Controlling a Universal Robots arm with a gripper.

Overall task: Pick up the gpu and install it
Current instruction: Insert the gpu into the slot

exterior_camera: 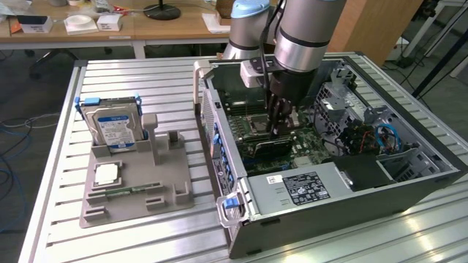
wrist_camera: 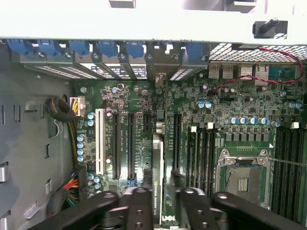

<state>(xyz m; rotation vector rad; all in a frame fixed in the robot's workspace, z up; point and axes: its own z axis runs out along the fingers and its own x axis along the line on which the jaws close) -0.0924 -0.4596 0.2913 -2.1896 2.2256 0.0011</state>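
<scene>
Noting claw low inside case, just above board. Directly beneath claw and between its two sides: gpu, standing on edge, long side in line with the black slots beside it. Bracket end pointing away from claw toward the rear wall with blue clips. Appears to sit in or right at its slot; cannot confirm full seating from here. Claw set narrow, straddling the card's upper edge; cannot tell whether clamped on the card or merely close around it. Empty CPU socket near claw on one side, white slot farther off on the other. Well apart from claw, outside case: holder with hard drive. Handling judgement: light, thin and stiff, but fragile; likely to bend or crack if pressed off-centre or twisted. Best held across the two flat faces near the upper edge, about mid-length, clear of the contact edge and small parts. Smooth faces probably slippery, so a square, even pinch advised.
</scene>
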